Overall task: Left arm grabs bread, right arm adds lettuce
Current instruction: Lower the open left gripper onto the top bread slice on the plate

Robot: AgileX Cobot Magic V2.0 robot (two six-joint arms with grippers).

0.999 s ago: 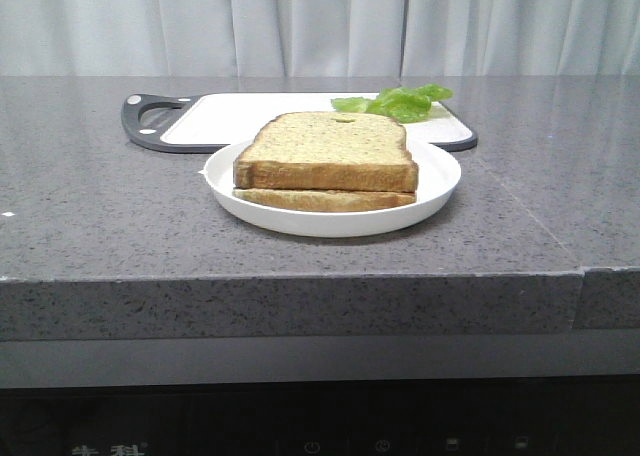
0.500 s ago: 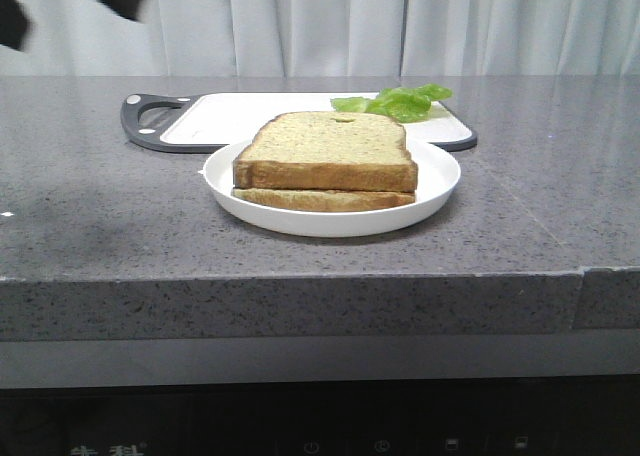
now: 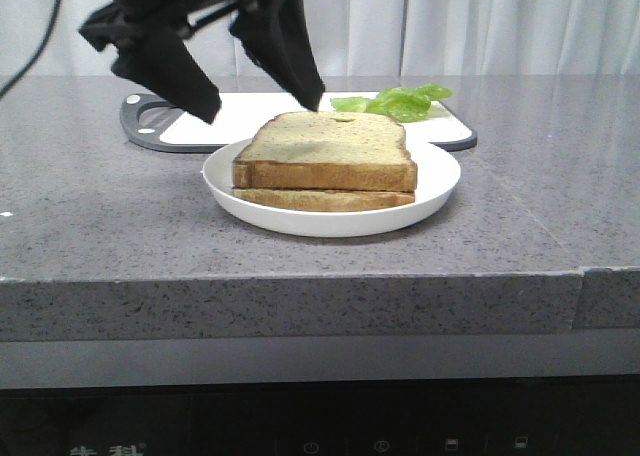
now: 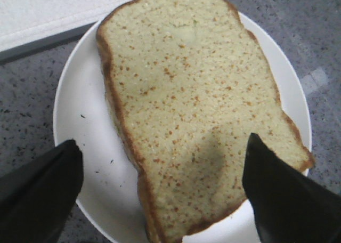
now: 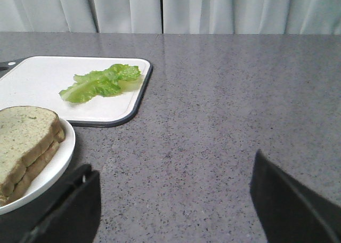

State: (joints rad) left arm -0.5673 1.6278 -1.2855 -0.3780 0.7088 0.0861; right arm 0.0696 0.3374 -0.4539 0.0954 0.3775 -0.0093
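Front view: the left gripper (image 3: pixel 265 111) hangs spread above the bread's (image 3: pixel 328 151) left rear part, one finger outside its left edge, the other near the back crust. The bread lies on a thinner slice (image 3: pixel 325 199) on the plate (image 3: pixel 440 181). A low closing could catch both slices together or tilt the plate.

Left wrist view: the bread sits between the open fingers (image 4: pixel 40 187), its long axis running away from the gripper, rounded top at the far end.

Right wrist view: the right gripper (image 5: pixel 176 200) is spread and empty; the lettuce (image 5: pixel 101 82) lies well ahead on the board (image 5: pixel 32 83), lengthwise across the gripper's line.
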